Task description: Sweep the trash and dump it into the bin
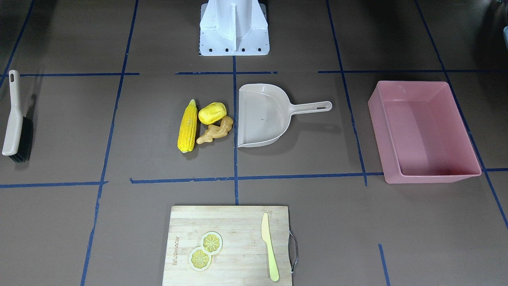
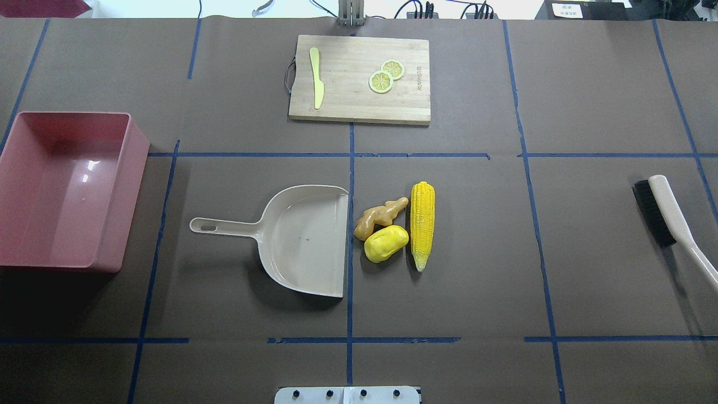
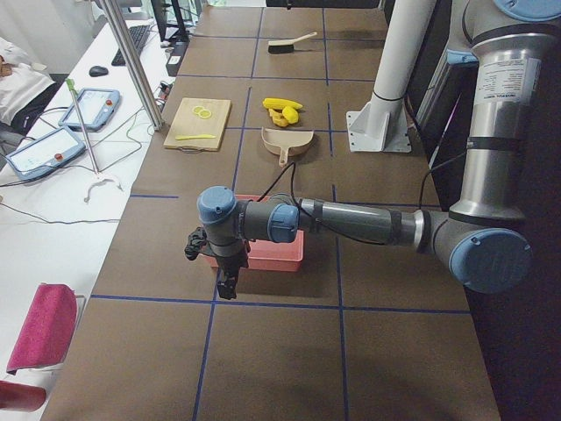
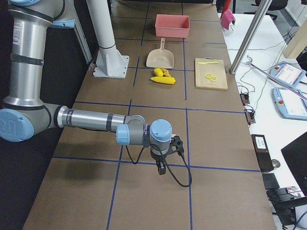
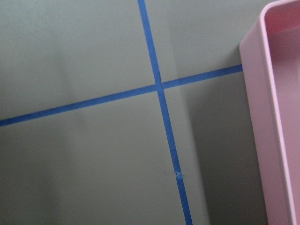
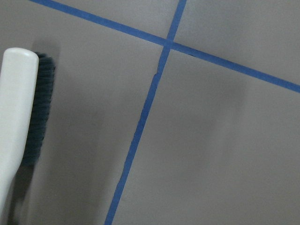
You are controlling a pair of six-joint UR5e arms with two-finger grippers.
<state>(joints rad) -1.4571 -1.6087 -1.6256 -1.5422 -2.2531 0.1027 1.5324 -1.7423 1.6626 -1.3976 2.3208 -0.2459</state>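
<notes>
The trash lies together mid-table: a yellow corn cob (image 2: 422,224), a smooth yellow lump (image 2: 386,243) and a tan ginger root (image 2: 380,217). They sit just off the open mouth of a beige dustpan (image 2: 305,240). The pink bin (image 2: 133,191) stands at the table's left end with nothing in it. A brush (image 2: 670,216) with black bristles lies at the far right. My left gripper (image 3: 226,285) hangs beside the bin's outer wall, seen only from the side, so I cannot tell its state. My right gripper (image 4: 161,168) hovers near the brush (image 6: 18,117), and I cannot tell its state either.
A bamboo cutting board (image 2: 359,104) at the far edge carries two lemon slices (image 2: 386,76) and a pale yellow knife (image 2: 317,84). Blue tape lines grid the brown table. The white robot base (image 1: 234,29) stands at the near edge.
</notes>
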